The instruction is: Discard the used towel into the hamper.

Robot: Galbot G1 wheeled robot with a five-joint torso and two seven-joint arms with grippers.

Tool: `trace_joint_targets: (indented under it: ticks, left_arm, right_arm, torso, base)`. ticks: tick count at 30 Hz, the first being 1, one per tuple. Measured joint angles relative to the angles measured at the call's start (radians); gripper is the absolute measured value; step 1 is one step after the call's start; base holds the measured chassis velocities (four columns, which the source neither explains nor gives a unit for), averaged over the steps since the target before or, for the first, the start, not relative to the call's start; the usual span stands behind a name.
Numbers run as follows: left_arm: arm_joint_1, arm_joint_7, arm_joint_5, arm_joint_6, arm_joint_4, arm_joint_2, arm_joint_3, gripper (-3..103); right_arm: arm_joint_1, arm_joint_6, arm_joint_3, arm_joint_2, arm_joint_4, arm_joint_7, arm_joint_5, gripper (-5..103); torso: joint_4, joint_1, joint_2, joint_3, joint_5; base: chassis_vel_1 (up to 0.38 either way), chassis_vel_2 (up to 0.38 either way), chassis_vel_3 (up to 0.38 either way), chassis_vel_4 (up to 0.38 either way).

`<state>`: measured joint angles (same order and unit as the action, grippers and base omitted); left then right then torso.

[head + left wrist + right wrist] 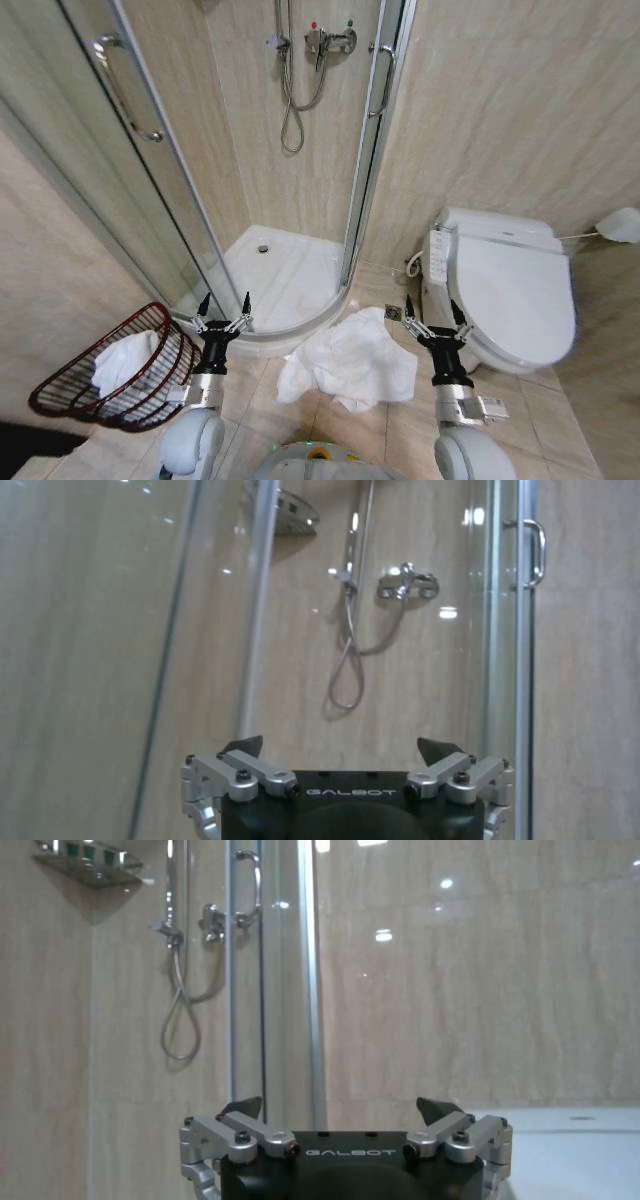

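Towel (350, 365) lies crumpled on the floor between both grippers' spread, empty jaws; hamper (70, 385) left.

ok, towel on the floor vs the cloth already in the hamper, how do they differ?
The floor towel lies spread and crumpled on the tiles between the shower tray and the toilet. The cloth in the hamper is bunched inside the hamper and shows less surface. Both are white; neither is touched by a gripper.

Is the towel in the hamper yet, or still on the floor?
On the floor: the towel lies crumpled between both open pincers, left and right. The hamper, upright, already holds other white cloth.
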<state>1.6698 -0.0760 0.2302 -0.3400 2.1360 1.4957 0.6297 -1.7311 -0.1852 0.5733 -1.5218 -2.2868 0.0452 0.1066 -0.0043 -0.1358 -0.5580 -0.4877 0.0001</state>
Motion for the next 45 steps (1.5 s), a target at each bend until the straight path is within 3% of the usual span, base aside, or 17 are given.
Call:
trace_joint_targets:
  ticks: [45]
  left_arm:
    - [-0.013,-0.022,-0.003,-0.025,-0.054,-0.013,0.007,100]
  right_arm:
    - [0.032,0.012,0.004,-0.005,0.054,0.003,-0.008,100]
  torso:
    - [0.0004,0.077,0.188,0.111,-0.0001]
  base:
    - [0.003,0.000,-0.007,-0.001]
